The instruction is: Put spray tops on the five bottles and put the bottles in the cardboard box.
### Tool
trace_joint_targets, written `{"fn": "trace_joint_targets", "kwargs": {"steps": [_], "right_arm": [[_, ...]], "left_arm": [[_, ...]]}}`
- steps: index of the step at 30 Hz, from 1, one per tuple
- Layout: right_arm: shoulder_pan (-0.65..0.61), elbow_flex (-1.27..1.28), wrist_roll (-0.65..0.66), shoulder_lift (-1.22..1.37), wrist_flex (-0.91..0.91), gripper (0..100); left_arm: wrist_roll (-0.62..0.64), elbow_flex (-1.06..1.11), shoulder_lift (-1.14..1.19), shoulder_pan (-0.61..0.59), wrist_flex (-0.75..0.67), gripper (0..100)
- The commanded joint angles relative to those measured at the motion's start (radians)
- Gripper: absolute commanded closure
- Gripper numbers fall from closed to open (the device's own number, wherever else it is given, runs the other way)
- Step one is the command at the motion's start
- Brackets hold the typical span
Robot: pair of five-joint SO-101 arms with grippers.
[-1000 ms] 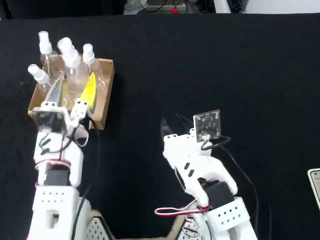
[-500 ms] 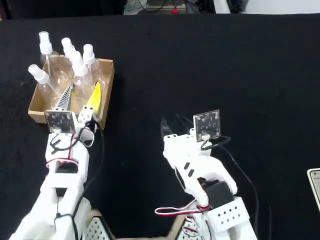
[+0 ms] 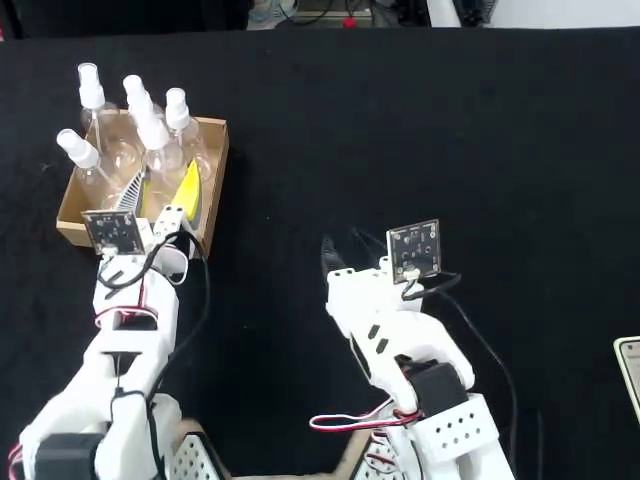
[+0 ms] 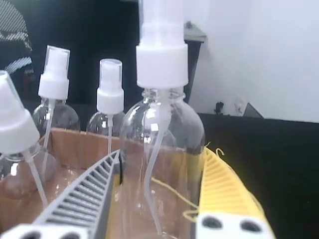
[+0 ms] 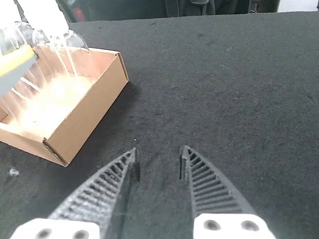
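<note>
In the cardboard box (image 3: 215,180), at the table's (image 3: 450,130) far left corner, five bottles are seen upright, each with a white spray top fitted. The nearest bottle (image 4: 159,114), with its spray top (image 4: 162,59) screwed on, is held gripped between the jaws of the left gripper (image 4: 162,152), which are set close along its two sides and reach in over the box's near wall. The four other bottles (image 3: 92,100) are ranged behind it. The right gripper (image 5: 158,159) is held low over bare table, well apart from the box, with its jaws partly parted and nothing between them.

The step in hand is judged to be the setting down of the last bottle, so the task is taken as nearly finished. For the next move, the left gripper's jaws should be opened once the bottle is set down in the box, then drawn straight back and upward, so that neither the bottle nor the near wall is caught and tipped.
</note>
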Motion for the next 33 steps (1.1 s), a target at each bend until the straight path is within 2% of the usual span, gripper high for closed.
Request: {"fn": "trace_joint_targets", "kwargs": {"steps": [1,5,11,18,24,33], "right_arm": [[-0.002,-0.005,0.008,-0.018,-0.028,87.1],[-0.002,-0.005,0.008,-0.018,-0.026,87.1],[-0.002,-0.005,0.008,-0.018,-0.026,87.1],[-0.002,-0.007,0.008,-0.018,-0.026,87.1],[-0.002,-0.008,0.008,-0.018,-0.026,87.1],[-0.002,-0.008,0.008,-0.018,-0.026,87.1]], "left_arm": [[0.005,-0.038,0.066,-0.005,-0.107,87],[0.005,-0.059,0.164,-0.007,-0.149,87],[0.003,-0.039,0.307,-0.008,-0.405,87],[-0.031,-0.081,0.442,-0.007,-0.422,87],[-0.034,-0.059,0.463,0.001,-0.496,87],[-0.035,-0.071,0.542,0.001,-0.497,87]]}}
